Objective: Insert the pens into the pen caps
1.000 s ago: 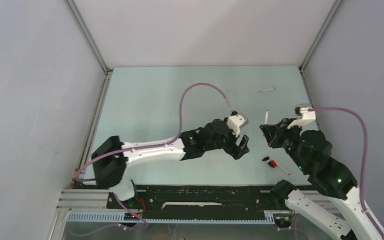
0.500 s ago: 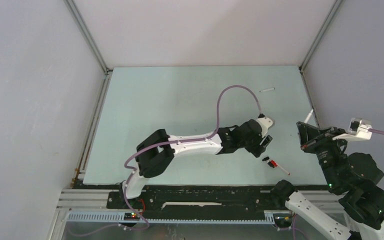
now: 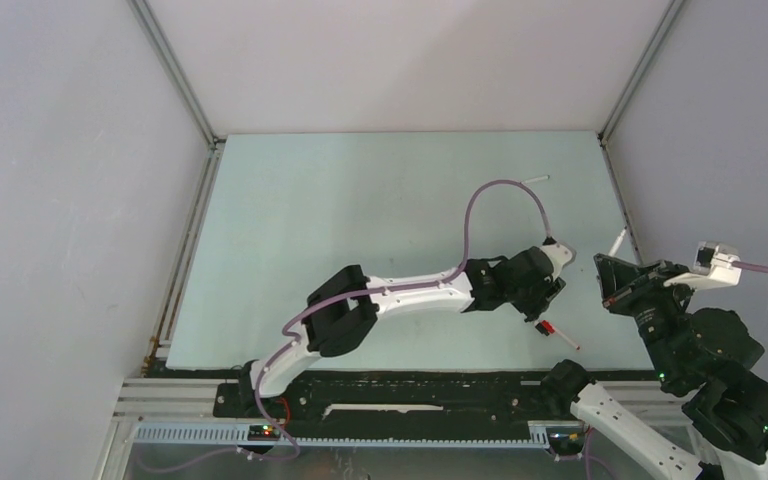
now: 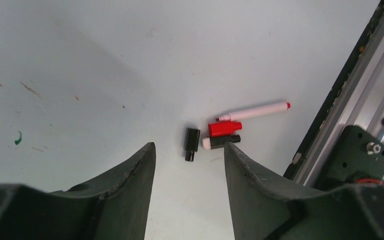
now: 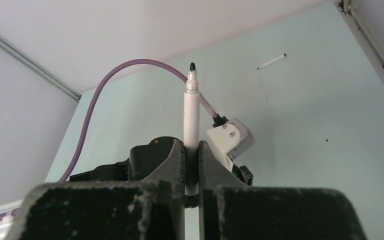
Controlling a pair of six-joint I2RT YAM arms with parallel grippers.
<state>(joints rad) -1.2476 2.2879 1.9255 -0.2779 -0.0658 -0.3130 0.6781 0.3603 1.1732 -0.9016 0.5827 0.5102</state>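
Note:
My right gripper (image 5: 191,150) is shut on a white pen (image 5: 191,107), held upright with its black tip up; from above the right gripper (image 3: 610,268) stands near the table's right edge, the pen (image 3: 617,241) sticking out of it. My left gripper (image 4: 189,146) is open, low over the table with nothing between its fingers. Just beyond its fingertips lies a black pen cap (image 4: 192,140). Beside that are a red cap (image 4: 225,128), a short black-and-white piece (image 4: 221,141) and a white pen with a red tip (image 4: 252,111). From above, the left gripper (image 3: 543,303) sits right beside the red cap (image 3: 548,327).
Another white pen (image 3: 533,180) lies at the far right of the table, also in the right wrist view as a pen (image 5: 272,61). The metal rail (image 4: 350,100) at the table's front edge runs close to the caps. The right wall is just beside the right arm.
The left arm has reached right and down towards the caps near the front edge, its jaws narrowing. The right arm carried its pen to the right edge, and is still moving.

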